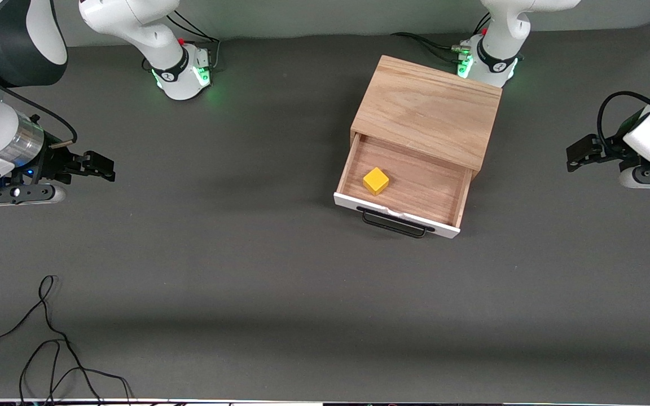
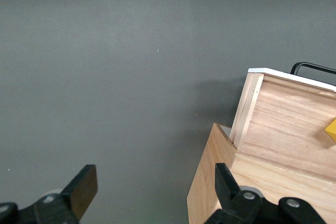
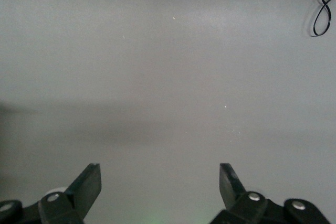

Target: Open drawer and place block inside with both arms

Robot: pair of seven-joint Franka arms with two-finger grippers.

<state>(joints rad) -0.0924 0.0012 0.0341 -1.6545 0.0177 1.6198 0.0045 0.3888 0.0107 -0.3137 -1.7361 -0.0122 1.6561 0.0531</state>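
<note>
Left hand (image 1: 576, 158) and right hand (image 1: 105, 167) hang over opposite table ends, fingers spread, empty.

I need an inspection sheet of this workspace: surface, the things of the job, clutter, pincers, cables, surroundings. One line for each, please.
Surface: dark grey table, flat, no spills seen.
Job's things: drawer pulled open from its wooden box; yellow block lies inside on the drawer floor; black handle faces the front camera.
Clutter: nothing seen.
Pincers: left pincer open, empty, over the table beside the box; right pincer open, empty, over bare table at the right arm's end. Both arms wait.
Cables: loose black cable on the table near the front camera, at the right arm's end.
Surroundings: two arm bases, green lights lit.
</note>
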